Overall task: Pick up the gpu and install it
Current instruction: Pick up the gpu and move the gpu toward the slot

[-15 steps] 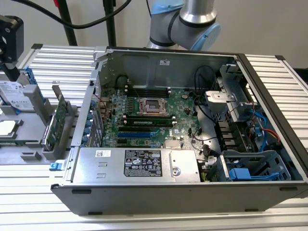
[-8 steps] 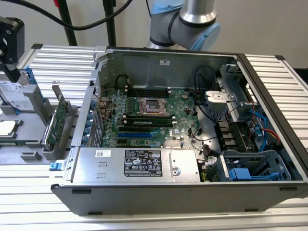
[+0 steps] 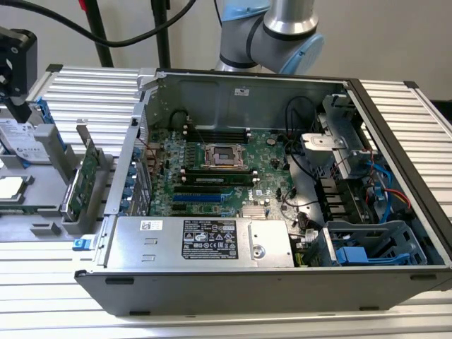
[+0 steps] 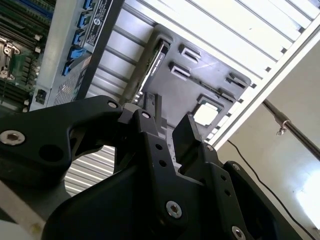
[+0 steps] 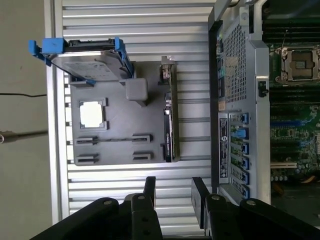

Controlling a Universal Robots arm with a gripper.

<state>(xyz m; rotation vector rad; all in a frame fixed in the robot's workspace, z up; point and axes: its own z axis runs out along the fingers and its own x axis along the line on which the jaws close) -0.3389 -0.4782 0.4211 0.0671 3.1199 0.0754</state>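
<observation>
Beside the computer case [image 3: 212, 92], the gpu [image 5: 169, 120] stands on edge in a gray fixture [image 5: 120, 120]. The gripper [image 5: 173, 184] hangs near it, jaws apart and empty. Judged step: approach before pickup. Grasping calls for the jaws straddling the card's thin edge.

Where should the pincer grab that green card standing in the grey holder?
Probably by its upper edge, coming from straight above and clamping its two flat faces. The gpu stands on edge in the grey holder, so its lower edge sits in the slot and its top is free.
</observation>
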